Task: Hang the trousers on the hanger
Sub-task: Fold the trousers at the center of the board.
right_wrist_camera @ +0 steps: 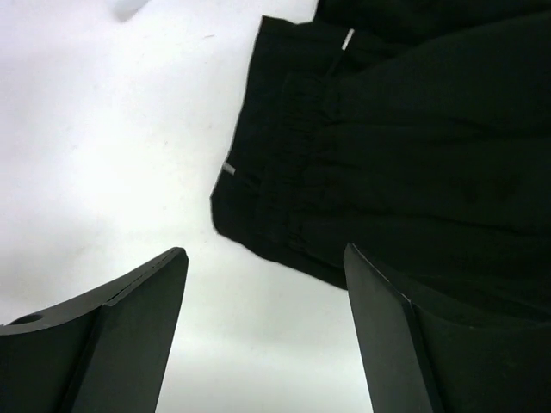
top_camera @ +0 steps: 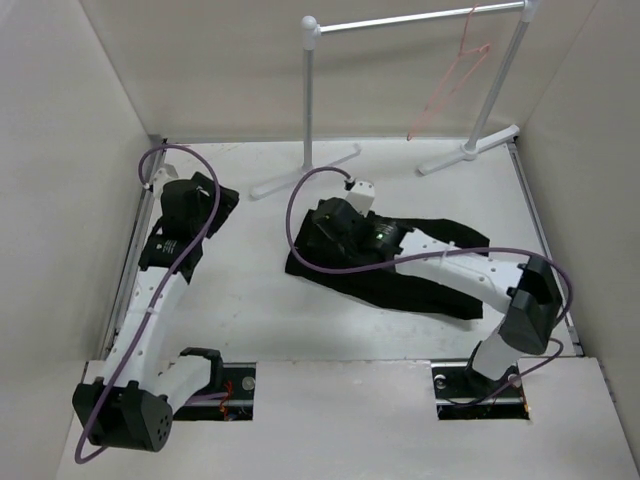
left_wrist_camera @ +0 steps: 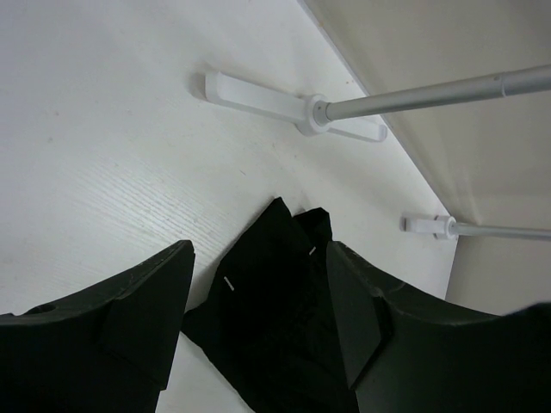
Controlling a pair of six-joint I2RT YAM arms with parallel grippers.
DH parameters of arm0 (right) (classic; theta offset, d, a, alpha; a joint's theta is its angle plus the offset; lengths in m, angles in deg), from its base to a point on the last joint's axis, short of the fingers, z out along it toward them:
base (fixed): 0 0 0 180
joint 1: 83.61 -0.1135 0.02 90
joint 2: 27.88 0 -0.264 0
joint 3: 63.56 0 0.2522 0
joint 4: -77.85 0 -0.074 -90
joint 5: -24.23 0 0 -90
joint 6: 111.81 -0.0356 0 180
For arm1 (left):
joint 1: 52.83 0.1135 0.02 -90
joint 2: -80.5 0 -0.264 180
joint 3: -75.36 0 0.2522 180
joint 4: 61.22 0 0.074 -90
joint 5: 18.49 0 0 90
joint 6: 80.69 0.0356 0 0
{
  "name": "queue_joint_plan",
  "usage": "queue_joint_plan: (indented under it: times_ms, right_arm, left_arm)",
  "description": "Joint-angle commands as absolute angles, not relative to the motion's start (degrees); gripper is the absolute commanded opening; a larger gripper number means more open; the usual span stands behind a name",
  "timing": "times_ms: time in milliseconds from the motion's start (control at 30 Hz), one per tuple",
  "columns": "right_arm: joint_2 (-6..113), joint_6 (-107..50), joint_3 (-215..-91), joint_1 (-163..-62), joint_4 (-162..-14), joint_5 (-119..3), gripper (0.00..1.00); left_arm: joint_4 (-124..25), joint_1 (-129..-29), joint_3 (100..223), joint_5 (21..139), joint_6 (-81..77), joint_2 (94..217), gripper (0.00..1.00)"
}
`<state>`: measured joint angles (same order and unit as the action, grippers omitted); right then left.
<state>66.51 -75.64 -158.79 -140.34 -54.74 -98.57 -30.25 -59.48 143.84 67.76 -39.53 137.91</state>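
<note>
We see the hanger [top_camera: 448,92] hooked on the rail [top_camera: 420,18] and the trousers [top_camera: 400,290] flat on the table [top_camera: 250,310]. Right gripper [right_wrist_camera: 263,258] has its jaws spread over the waistband; left gripper [left_wrist_camera: 258,258] is spread too and empty.

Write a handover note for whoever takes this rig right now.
Left gripper: open, empty, apart from the trousers.
Right gripper: open, empty, over the trousers' waistband.
Trousers: loose on the table.
Hanger: bare, hanging on the rail.
Done: nothing gripped.
Left: grasp the trousers and put them on the hanger.
</note>
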Motion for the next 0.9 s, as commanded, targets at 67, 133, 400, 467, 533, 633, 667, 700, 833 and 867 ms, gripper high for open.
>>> queue_joint_plan:
  times_ms: [67,133,400,467,533,633,667,700,833,867]
  right_arm:
    - [50.2,-75.3,-152.9,-133.2,-59.5,-96.3,0.78]
    - [43.2,-74.9,-146.4,-129.2,-59.4,-95.4,0.69]
    - [19.1,-72.4,-121.7,-105.4,-55.4,-85.7,0.22]
    - [15.0,-70.3,-118.1,-99.7,-55.0,-83.6,0.24]
    - [12.8,-69.5,-114.6,-94.3,-54.8,-82.0,0.27]
    - [13.4,-68.7,-110.4,-88.9,-56.2,-76.9,0.29]
    - [13.9,-68.6,-108.9,-87.7,-57.6,-75.7,0.29]
    - [14.6,-68.5,-107.7,-87.3,-58.8,-75.1,0.29]
    - [18.8,-69.2,-105.8,-87.7,-62.3,-74.2,0.29]
    - [20.1,-69.7,-105.8,-88.6,-63.1,-73.5,0.28]
  left_arm:
    - [-35.3,-66.4,144.0,66.9,-37.7,142.4,0.6]
    - [-37.6,-72.5,145.4,64.8,-37.6,146.1,0.58]
    - [-45.7,-94.3,156.4,62.2,-37.3,167.6,0.57]
    - [-46.6,-96.0,159.2,63.0,-37.0,172.2,0.57]
    - [-47.7,-96.1,160.0,63.2,-37.1,176.3,0.57]
    - [-48.7,-94.4,158.2,63.3,-37.5,179.6,0.56]
    - [-48.9,-93.5,156.6,63.0,-37.7,180.1,0.56]
    - [-49.3,-92.4,154.6,62.4,-37.7,180.2,0.56]
    - [-51.2,-88.0,145.2,61.0,-37.8,178.6,0.56]
    - [-51.3,-86.8,142.9,60.8,-37.8,177.8,0.56]
